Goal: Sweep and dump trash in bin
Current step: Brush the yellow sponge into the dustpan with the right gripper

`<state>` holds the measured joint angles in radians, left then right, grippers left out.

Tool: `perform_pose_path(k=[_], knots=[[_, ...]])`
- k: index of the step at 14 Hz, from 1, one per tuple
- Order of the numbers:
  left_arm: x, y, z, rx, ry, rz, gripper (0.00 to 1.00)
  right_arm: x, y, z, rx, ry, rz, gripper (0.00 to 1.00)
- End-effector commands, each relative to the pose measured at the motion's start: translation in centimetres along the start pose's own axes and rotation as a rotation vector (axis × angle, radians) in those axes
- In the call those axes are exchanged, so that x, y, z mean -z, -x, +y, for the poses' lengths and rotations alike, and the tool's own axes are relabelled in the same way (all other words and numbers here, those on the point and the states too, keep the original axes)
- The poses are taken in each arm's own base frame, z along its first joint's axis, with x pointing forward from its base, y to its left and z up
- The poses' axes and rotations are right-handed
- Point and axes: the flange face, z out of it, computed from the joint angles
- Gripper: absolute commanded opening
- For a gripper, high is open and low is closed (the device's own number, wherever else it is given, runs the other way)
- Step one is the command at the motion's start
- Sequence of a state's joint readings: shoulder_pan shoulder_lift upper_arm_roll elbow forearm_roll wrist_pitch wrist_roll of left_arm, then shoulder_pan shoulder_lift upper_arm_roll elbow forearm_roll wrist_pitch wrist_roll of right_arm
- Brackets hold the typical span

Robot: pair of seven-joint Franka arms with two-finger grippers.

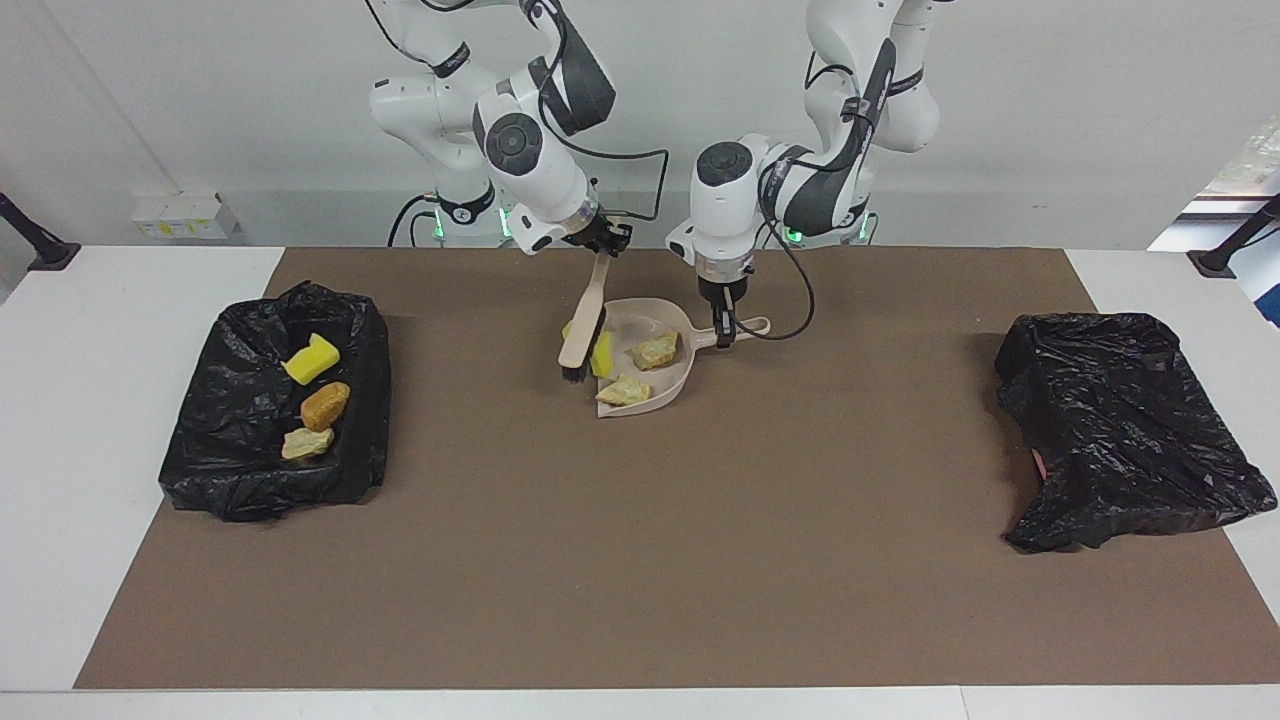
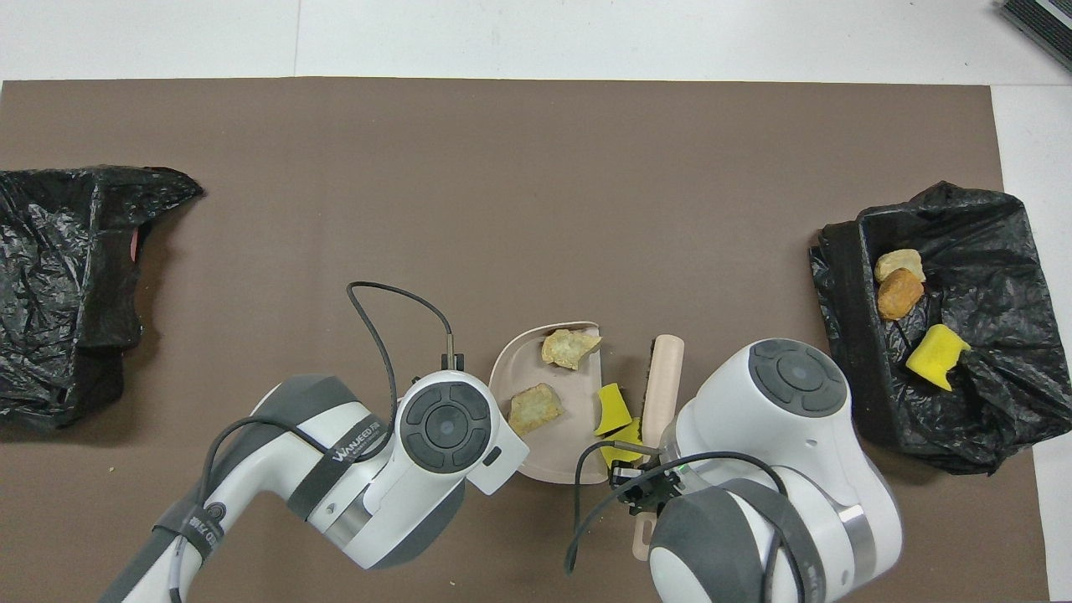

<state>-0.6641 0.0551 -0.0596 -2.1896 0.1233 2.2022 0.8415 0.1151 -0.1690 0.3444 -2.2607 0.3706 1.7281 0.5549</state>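
The right gripper (image 1: 607, 243) has its fingers clenched on the brush (image 1: 583, 335), whose long handle points back at the robots. The brush presses two yellow trash lumps (image 2: 615, 409) against the open lip of the dustpan (image 1: 665, 382). The left gripper (image 1: 724, 325) grips the dustpan handle. Two beige lumps (image 1: 655, 351) lie inside. The left arm reads "WANJEED".

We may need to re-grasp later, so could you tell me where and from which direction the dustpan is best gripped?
By its handle, from above. The handle is thin, is raised off the mat and sticks out toward the left arm's end, clear of the trash in the dustpan. The left gripper holds it there.
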Motion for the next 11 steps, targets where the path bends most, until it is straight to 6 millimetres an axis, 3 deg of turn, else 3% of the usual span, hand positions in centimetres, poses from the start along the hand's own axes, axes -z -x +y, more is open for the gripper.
perform_pose_path(k=[1, 3, 5, 9, 11], knots=[[0.1, 0.7, 0.9, -0.104, 0.013, -0.012, 0.00, -2.5, 0.5, 2.4, 0.106, 0.044, -0.016, 0.00], [0.2, 1.0, 0.6, -0.191, -0.004, -0.030, 0.00, -3.2, 0.4, 2.2, 0.159, 0.094, 0.005, 0.00], [0.2, 1.0, 0.6, -0.208, -0.006, -0.033, 0.00, -4.3, 1.0, 0.8, 0.197, 0.118, 0.024, 0.00], [0.3, 0.7, 0.9, -0.196, -0.012, -0.029, 0.00, -4.5, 0.7, 0.1, 0.214, 0.101, 0.052, 0.00], [0.2, 0.9, 0.7, -0.119, -0.013, -0.027, 0.00, -6.7, 0.6, -2.1, 0.238, 0.079, 0.042, 0.00]])
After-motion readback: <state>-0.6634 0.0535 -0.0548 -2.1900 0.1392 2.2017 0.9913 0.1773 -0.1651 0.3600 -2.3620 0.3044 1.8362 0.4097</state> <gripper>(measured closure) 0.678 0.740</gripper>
